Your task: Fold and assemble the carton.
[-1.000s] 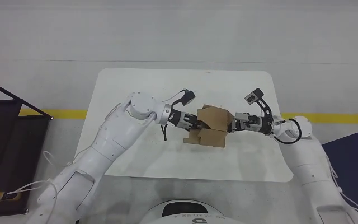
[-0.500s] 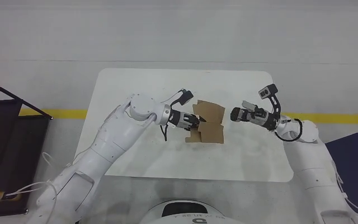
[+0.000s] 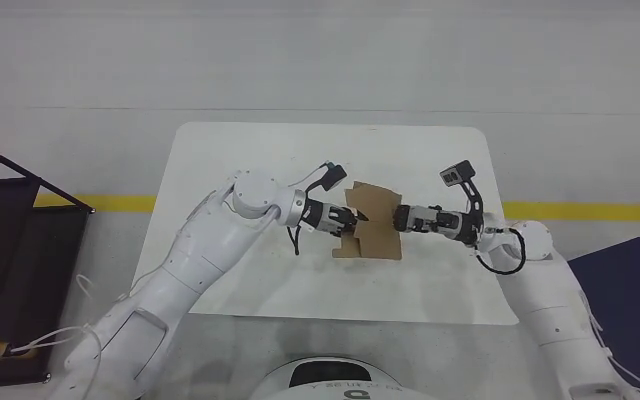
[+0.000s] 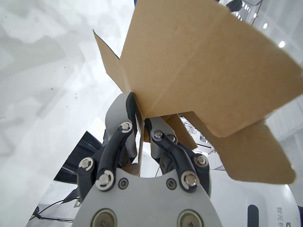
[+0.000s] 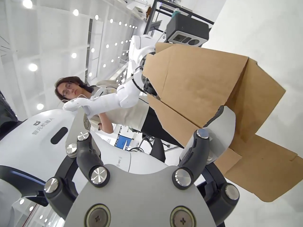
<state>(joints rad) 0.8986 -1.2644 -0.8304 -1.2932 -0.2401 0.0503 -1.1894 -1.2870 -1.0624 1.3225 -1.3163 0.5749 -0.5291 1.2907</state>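
Between two pairs of fingers [image 4: 129,107], one carton [image 3: 372,222]

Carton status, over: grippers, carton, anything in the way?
Left gripper shut on carton flap. Right gripper open, one finger at carton's side. Carton unassembled, flaps loose.

**Bright, even light from above; wide-angle bend at the wrists**

The top view is lit brightly and evenly from overhead. The white tabletop [image 3: 250,150] shows no glare, and the carton [image 3: 378,240] throws only a faint, soft shadow close beside it. In the right wrist view, round ceiling lamps [image 5: 27,3] burn out to white spots, and the carton's side face lies in shade. In the left wrist view the tabletop looks pale with soft grey patches. Both wrist views curve straight lines toward their edges.
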